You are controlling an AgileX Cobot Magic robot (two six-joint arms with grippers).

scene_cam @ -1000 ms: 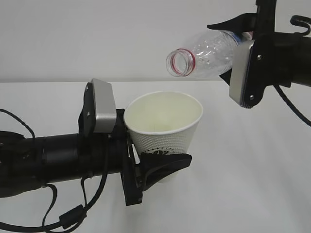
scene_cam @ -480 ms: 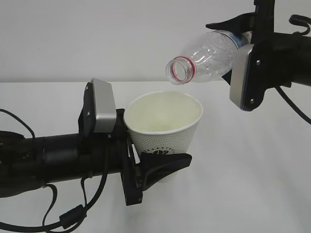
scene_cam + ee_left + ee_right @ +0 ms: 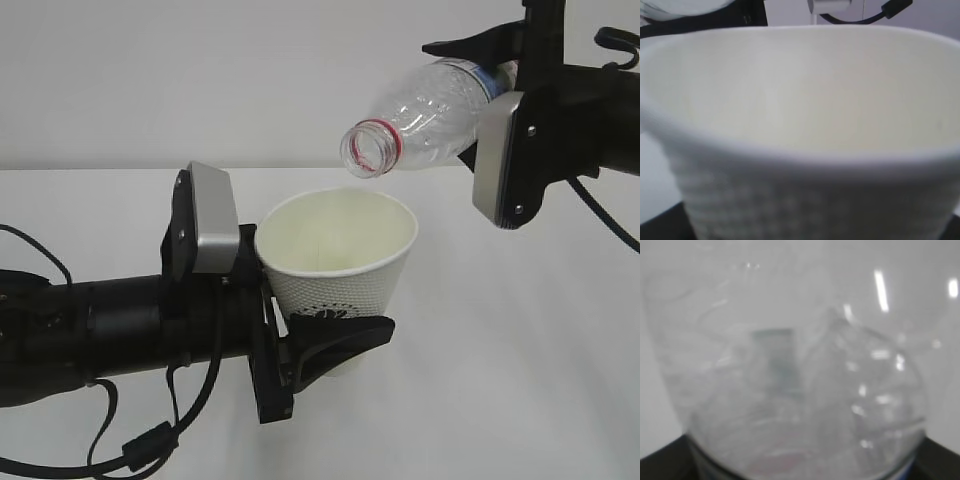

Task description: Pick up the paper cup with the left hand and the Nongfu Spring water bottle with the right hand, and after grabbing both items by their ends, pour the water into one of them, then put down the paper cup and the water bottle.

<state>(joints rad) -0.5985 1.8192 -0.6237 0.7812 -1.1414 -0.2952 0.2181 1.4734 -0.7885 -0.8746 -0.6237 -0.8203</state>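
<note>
Above the table, both arms hold their loads in mid-air. The left hand has its black fingers clamped round the base of the cup, low down near the dark logo — a grip that keeps the wide mouth free and upright, facing whatever comes from above. Up and to the right, the right hand grasps the bottle by its rear end, with the body tilted so the open, red-ringed neck dips toward the cup. The mouth of the bottle sits just above the far rim, apart from it, lined up over the cream interior. That looks like the pouring pose: hold the vessel by its tail and the spout swings freely. No stream shows at the neck, and the bottle looks close to empty — whether any water is left inside, I cannot tell. The left wrist view is filled by the cup's rim and dotted wall; no liquid is visible in the part of the inside it shows. The right wrist view gives only blurred clear plastic. Setting both things down has not yet begun.
</note>
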